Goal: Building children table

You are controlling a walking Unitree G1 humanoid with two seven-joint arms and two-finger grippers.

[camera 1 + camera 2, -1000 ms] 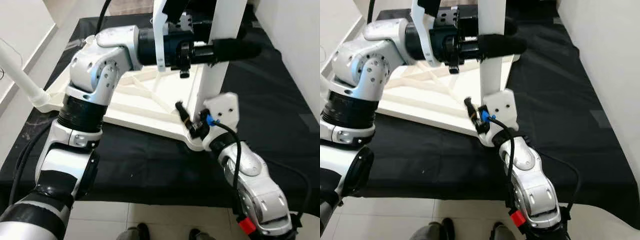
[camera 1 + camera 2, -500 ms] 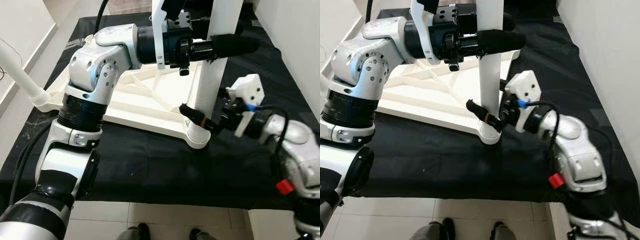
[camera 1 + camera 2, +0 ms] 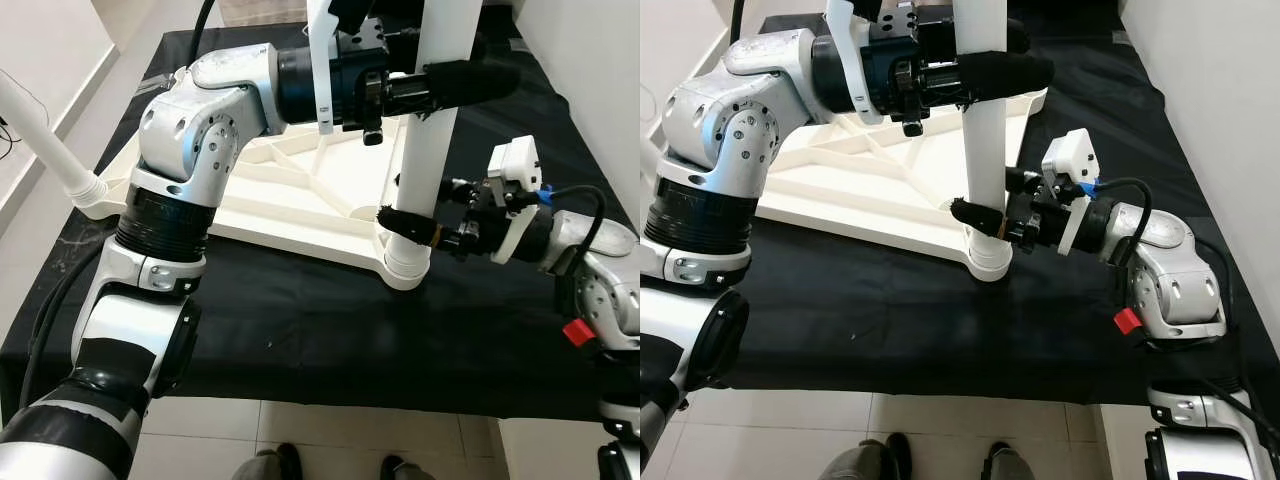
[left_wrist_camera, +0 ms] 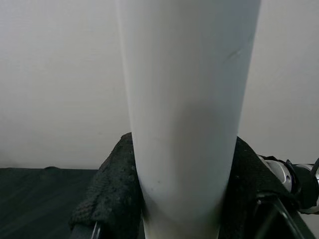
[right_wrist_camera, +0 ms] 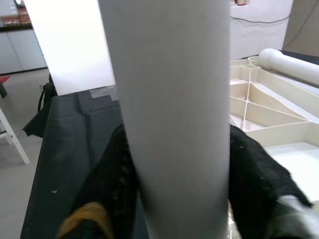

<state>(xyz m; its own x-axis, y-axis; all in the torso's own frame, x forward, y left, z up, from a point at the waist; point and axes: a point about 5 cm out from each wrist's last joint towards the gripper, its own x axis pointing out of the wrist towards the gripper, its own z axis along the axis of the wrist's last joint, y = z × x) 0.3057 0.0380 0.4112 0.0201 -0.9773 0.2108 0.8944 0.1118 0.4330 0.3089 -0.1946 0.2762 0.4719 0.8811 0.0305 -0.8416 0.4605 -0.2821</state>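
Shoes: the dark toes of a person's shoes [image 3: 285,464] are seen on the pale tiled floor [image 3: 380,440], at the near edge of the head views.
Cloth: a black cloth [image 3: 300,330] is spread over the low work surface, and the table parts are laid on it.
Right gripper: the right gripper [image 3: 992,216] is reached in from the right and closed round the lower part of the upright white cylindrical table leg [image 3: 425,150], just above its socket; a black padded finger [image 5: 107,184] is pressed against each side of the leg in the right wrist view.
Table leg: it is stood upright in the round corner socket [image 3: 405,266] of the upturned white plastic tabletop [image 3: 300,215], at the corner nearest the robot.
Left gripper: the left gripper [image 3: 440,83] is clamped on the same leg higher up, its dark fingers [image 4: 107,199] being wrapped on both sides of the white tube.
Tabletop: the ribbed underside is turned upward, flat on the cloth.
Second leg: another white cylindrical leg [image 3: 45,140] is fitted at the far left corner and tilted outward.
Wall: a pale wall [image 3: 590,100] is set along the right.
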